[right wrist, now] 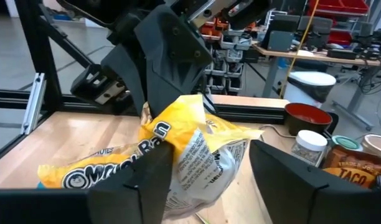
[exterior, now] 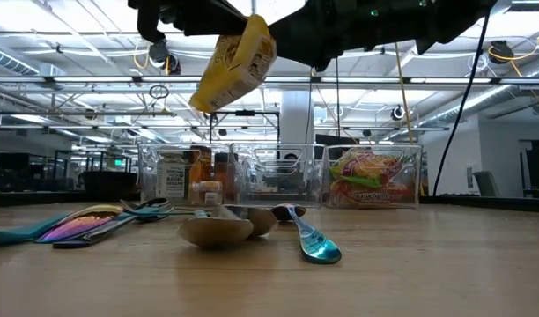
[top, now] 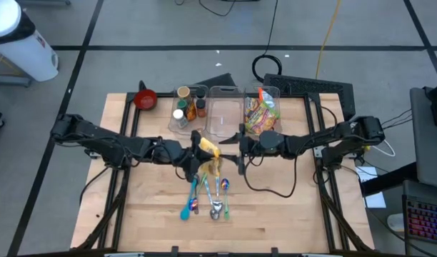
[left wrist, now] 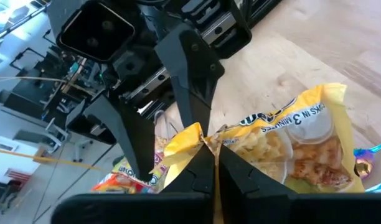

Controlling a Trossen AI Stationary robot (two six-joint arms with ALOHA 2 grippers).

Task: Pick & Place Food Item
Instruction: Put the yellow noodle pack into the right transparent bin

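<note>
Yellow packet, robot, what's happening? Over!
Left gripper shut on yellow packet, held high above the spoons. Right gripper open around its other end. Nothing in the way.

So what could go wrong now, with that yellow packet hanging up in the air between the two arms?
The left gripper pinches the yellow packet only by one edge, so it might slip and drop onto the spoons lying below. The right gripper stands open around the packet's other end; closing off-centre could crumple it or tug it loose. The two grippers sit very close together over the table, so they might bump.
</note>
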